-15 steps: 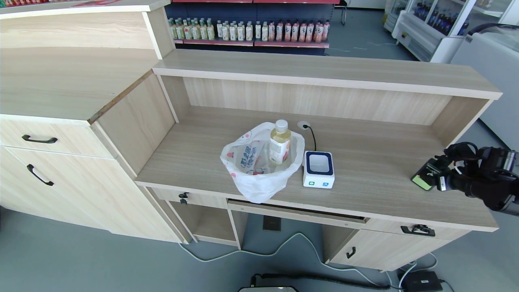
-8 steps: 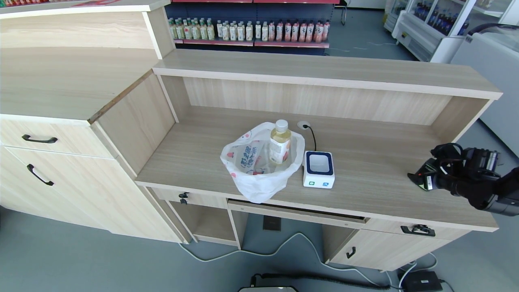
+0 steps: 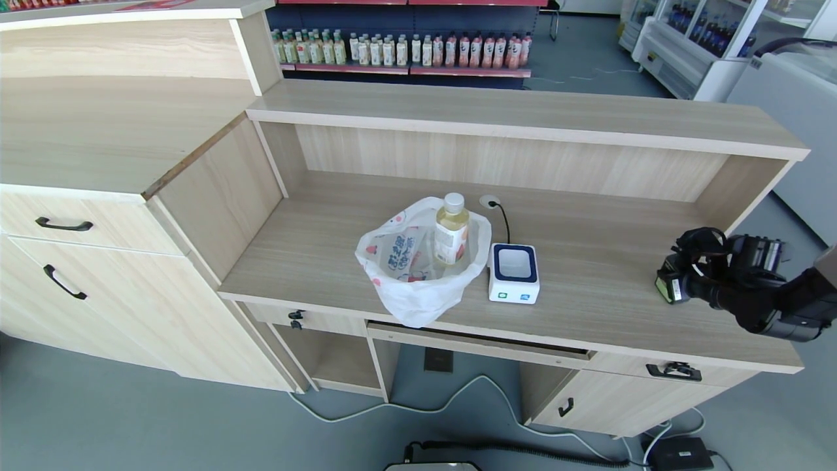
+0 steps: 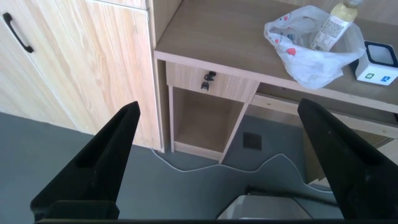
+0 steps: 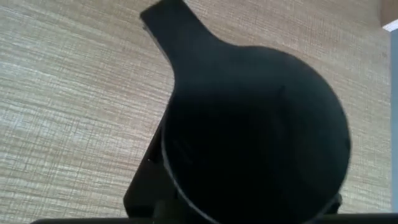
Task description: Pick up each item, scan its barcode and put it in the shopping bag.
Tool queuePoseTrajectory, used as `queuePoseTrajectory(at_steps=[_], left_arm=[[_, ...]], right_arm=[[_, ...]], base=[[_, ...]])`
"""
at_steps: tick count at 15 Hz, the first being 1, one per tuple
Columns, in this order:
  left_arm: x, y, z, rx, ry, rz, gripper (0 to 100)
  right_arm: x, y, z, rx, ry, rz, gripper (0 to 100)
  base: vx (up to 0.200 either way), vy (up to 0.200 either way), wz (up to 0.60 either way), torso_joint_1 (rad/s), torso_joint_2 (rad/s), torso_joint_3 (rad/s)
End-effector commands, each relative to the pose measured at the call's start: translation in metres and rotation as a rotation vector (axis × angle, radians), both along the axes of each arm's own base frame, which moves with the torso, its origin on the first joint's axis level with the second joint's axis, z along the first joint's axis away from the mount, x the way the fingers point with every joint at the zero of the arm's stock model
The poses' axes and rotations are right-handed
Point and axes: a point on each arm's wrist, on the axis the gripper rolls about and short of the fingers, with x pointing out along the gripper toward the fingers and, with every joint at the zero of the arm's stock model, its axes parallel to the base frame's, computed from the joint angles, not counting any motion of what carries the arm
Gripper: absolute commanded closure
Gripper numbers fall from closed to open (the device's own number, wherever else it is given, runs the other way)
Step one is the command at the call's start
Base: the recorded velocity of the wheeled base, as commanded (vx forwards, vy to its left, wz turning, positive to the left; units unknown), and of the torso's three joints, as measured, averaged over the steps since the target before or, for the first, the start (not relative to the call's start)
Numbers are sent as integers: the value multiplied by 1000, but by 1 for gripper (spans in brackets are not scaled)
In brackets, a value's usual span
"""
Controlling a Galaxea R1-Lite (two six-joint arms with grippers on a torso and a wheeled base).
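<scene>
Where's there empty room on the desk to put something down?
Left of the bag, up to the side wall. Right of the scanner, up to the right claw. The middle is crowded: bag, bottle, scanner.

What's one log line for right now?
bottle: upright in shopping bag | scanner: beside shopping bag | left hand: open | right hand: over counter, right end

I see bright, even light on the desk; shadows are soft and faint, and straight edges bow near the head view's borders.
</scene>
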Motion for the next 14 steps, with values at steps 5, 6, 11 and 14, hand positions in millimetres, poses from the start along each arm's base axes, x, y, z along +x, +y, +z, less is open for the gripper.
queuePoseTrajectory(at_steps=[5,6,11,14], left_arm=[[0,0,0,0,-1,1,0],[0,0,0,0,-1,1,0],[0,0,0,0,-1,1,0],[0,0,0,0,-1,1,0]], right_arm=[[-53,-8,61,-296,-27,22,100],[-93,-10,82,-381,-23,-1,100],[-266,56,145,-766,-177,-20,100],[-281,113,165,-967,-343,261,100]], base=[[0,0,0,0,0,0],[0,0,0,0,0,0],[0,0,0,0,0,0],[0,0,0,0,0,0]])
